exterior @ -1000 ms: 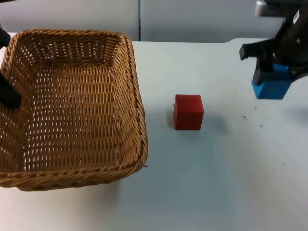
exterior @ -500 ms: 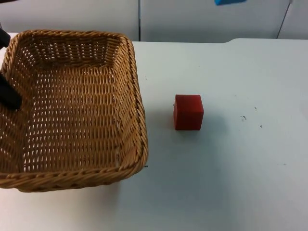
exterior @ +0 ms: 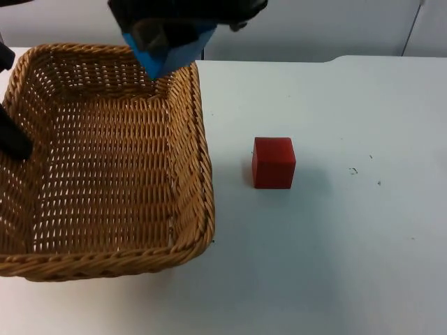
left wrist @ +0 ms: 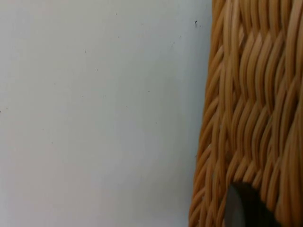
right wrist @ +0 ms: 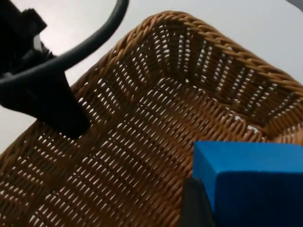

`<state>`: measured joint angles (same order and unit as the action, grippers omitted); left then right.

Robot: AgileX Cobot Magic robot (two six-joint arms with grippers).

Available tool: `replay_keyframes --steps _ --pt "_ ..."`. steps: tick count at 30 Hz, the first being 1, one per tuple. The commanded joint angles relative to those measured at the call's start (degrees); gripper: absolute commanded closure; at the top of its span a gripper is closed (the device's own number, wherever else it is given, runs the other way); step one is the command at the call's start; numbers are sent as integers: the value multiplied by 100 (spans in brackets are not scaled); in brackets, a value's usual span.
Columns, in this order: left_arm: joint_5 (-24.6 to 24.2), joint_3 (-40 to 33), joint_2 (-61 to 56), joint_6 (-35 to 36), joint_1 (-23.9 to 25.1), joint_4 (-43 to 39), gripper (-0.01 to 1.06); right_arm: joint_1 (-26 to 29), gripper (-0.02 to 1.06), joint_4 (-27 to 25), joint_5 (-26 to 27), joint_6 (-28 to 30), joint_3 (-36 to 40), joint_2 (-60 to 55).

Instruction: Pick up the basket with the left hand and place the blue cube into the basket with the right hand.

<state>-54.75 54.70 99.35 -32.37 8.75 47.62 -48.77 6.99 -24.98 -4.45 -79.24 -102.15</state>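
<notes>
The woven wicker basket [exterior: 105, 160] takes up the left of the table, and my left gripper [exterior: 8, 136] is shut on its left rim, one black finger inside the wall. The left wrist view has the basket's outer wall [left wrist: 251, 109] right beside a black fingertip [left wrist: 242, 208]. My right gripper [exterior: 174, 31] is shut on the blue cube [exterior: 171, 54] and hangs over the basket's far right corner. From the right wrist, the blue cube [right wrist: 251, 182] sits above the basket's inside [right wrist: 142, 132], with the left gripper [right wrist: 47, 101] at the far rim.
A red cube [exterior: 274, 162] stands on the white table [exterior: 335, 244] to the right of the basket. The grey partition wall [exterior: 314, 28] closes off the back.
My right gripper lifted the blue cube off the table's right side, carried it up and leftward, and now holds it over the basket's far right corner. Basket and left gripper barely moved.
</notes>
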Motion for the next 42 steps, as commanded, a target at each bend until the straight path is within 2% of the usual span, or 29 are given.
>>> replay_keyframes --steps 1,7,14,22,33,36,37,40,41,42 --pt "-128 53 -12 -23 18 144 105 -97 105 17 224 118 -34 -180" --pt "-127 53 -12 -41 18 154 105 -203 105 -61 329 204 -34 -545" --pt "-127 53 -12 -65 18 165 105 -233 105 -742 734 920 -34 -996" --pt "-139 53 -12 -65 18 189 105 -233 105 -699 953 962 -68 -1347" --pt "-207 53 -12 -176 18 314 105 -233 104 -730 -17 962 -1010 -1972" --pt "-207 53 -12 -196 18 315 105 -233 88 -699 -214 1000 -1253 -2021" --pt "-207 53 -12 -196 18 315 105 -233 88 -699 -214 1000 -1253 -2021" --pt "-207 53 -12 -196 18 315 105 -233 53 -699 -303 1000 -1360 -2021" --pt "-207 53 -12 -196 18 315 105 -233 45 -699 -303 1000 -1360 -2021" --pt "-207 53 -12 -196 18 315 105 -233 45 -699 -303 1000 -1360 -2021"
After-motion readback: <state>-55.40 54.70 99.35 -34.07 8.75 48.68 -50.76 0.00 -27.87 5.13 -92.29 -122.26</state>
